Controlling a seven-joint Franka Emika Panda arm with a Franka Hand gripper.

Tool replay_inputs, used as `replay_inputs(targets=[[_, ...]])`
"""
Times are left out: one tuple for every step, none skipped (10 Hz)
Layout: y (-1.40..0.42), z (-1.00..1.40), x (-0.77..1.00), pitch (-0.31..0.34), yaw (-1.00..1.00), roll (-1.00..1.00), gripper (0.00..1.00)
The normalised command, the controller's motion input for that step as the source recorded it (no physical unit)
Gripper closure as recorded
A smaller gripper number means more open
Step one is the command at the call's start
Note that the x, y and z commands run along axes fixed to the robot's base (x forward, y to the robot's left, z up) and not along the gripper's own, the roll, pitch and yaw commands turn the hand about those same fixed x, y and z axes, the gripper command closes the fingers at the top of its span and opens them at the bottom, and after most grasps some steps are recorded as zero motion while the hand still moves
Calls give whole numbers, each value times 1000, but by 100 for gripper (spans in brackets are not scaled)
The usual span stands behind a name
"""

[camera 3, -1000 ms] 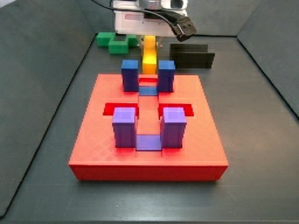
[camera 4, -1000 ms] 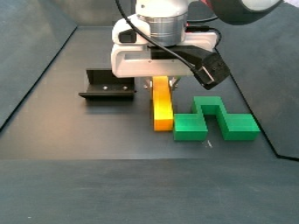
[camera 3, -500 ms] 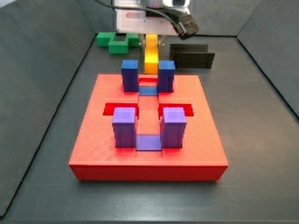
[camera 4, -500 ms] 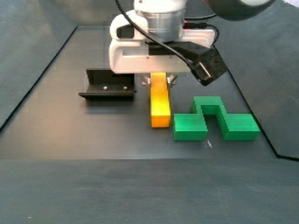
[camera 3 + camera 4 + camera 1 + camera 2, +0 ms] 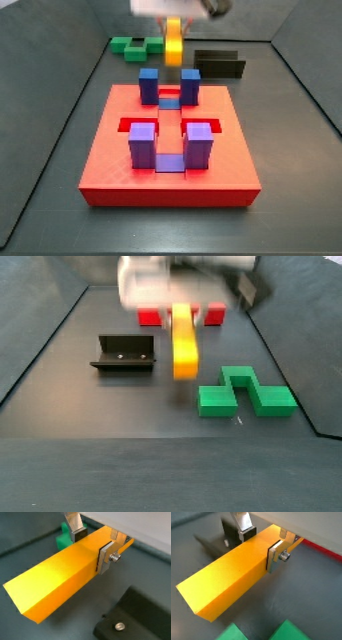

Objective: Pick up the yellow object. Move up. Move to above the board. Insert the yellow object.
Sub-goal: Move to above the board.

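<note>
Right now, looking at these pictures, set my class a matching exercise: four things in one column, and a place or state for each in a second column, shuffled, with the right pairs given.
Things
1. yellow object
2. green block
3. fixture
4. board

Places or states
A. lies flat, carrying upright blue and purple posts
B. clamped in the claw, off the floor
C. dark L-shaped bracket standing on the floor
D. resting on the floor, untouched, beside the bar

Pairs: 1-B, 2-D, 3-C, 4-A

dark grey floor [image 5: 80,416], dark walls [image 5: 54,40]
</note>
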Motion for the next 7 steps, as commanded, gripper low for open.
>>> replay_inputs(targets=[[-6,1400,-30,23,-6,-2,100],[0,1400,-7,0,-5,1,100],[2,1400,12,30,-4,-2,100],[2,1400,13,46,-4,-4,100],[3,1400,16,57,-5,-6,100],[2,710,24,60,-6,-8,100],[7,324,45,57,-7,-8,100]])
